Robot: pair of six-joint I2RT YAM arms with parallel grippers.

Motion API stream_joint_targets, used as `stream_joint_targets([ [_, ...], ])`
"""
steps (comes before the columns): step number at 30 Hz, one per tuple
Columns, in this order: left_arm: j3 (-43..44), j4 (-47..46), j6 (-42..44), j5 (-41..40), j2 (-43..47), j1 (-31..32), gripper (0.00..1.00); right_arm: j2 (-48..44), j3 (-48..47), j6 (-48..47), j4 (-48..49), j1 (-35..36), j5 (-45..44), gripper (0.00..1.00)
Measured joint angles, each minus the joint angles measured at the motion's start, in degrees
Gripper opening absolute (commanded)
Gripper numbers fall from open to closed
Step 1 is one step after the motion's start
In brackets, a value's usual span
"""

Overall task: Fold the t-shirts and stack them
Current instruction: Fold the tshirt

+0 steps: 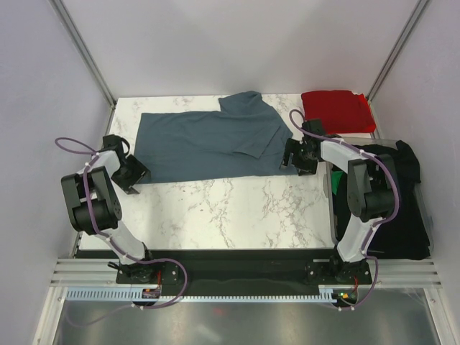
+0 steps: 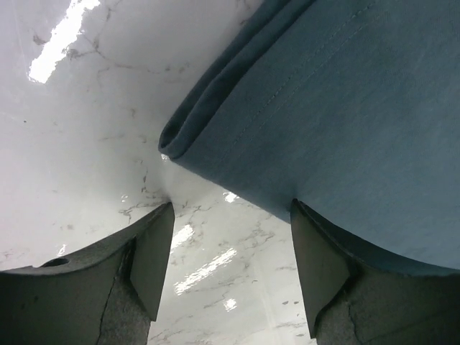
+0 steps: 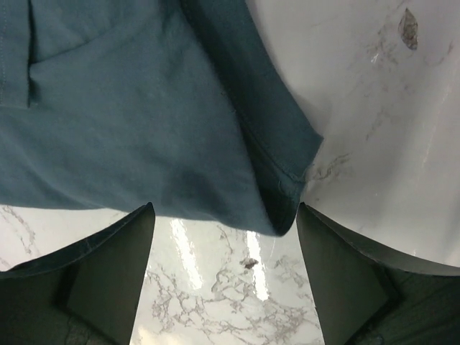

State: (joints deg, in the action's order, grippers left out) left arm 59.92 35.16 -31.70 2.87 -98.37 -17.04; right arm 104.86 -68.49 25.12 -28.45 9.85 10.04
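Note:
A slate blue-grey t-shirt (image 1: pixel 208 142) lies folded lengthwise across the far half of the marble table (image 1: pixel 230 208). My left gripper (image 1: pixel 136 175) is open at its near left corner; in the left wrist view the folded hem corner (image 2: pixel 172 140) lies just beyond my fingers, apart from them. My right gripper (image 1: pixel 293 158) is open at the shirt's near right corner, whose sleeve edge (image 3: pixel 287 194) hangs between my fingers without being pinched. A folded bright red t-shirt (image 1: pixel 338 110) sits at the far right corner. Black t-shirts (image 1: pixel 395 205) lie piled off the table's right side.
Bare marble shows in front of the blue-grey shirt. A small green object (image 1: pixel 332 183) peeks out beside the black pile. White walls and metal posts enclose the table on three sides.

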Motion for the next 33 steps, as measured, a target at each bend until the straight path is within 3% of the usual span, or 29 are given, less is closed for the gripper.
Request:
stream_joint_targets([
  [5, 1.73, 0.72, -0.87, -1.03, -1.75, 0.0, 0.63, 1.2, 0.04, -0.24, 1.6, 0.0, -0.24, 0.78],
  [7, 2.36, 1.27, -1.11, -1.64, -2.38, -0.02, 0.56, 1.27, 0.13, -0.57, 1.99, 0.0, -0.61, 0.68],
  [11, 3.5, 2.58, -1.44, -3.72, -3.43, -0.15, 0.27, 1.7, 0.5, -1.29, 2.64, 0.0, -1.22, 0.4],
  [12, 3.82, 2.89, -1.51, -4.09, -3.72, -0.22, 0.22, 1.73, 0.57, -1.36, 2.89, 0.0, -1.46, 0.26],
  [14, 5.22, 3.78, -1.44, -4.33, -4.79, -0.35, 0.1, 1.99, 0.61, -1.49, 3.04, 0.0, -1.79, 0.14],
  [15, 6.19, 3.5, -1.49, -3.98, -5.4, -0.35, 0.07, 2.1, 0.59, -1.38, 3.15, 0.0, -1.88, 0.02],
  [17, 8.85, 2.51, -1.51, -3.56, -6.95, -0.2, 0.02, 2.36, 0.09, -1.38, 2.8, 0.09, -1.92, 0.0],
  [25, 20.57, 4.15, -1.42, -1.01, -4.46, 0.04, 0.03, 0.24, -12.68, -1.22, -2.91, 0.11, -3.52, 0.0],
  [28, 20.61, 5.64, -1.4, -1.25, 1.81, -0.11, 0.03, -6.62, -12.44, -1.16, -4.11, 0.04, -4.96, 0.0],
  [31, 16.44, 5.25, -1.42, -1.2, 8.74, -0.61, 0.04, -15.47, -5.9, -0.59, -2.67, 0.04, -5.11, 0.0],
  [33, 11.08, 4.59, -1.38, -0.79, 12.63, -0.96, 0.25, -19.19, 0.13, 0.11, -2.49, 0.04, -4.5, 0.0],
])
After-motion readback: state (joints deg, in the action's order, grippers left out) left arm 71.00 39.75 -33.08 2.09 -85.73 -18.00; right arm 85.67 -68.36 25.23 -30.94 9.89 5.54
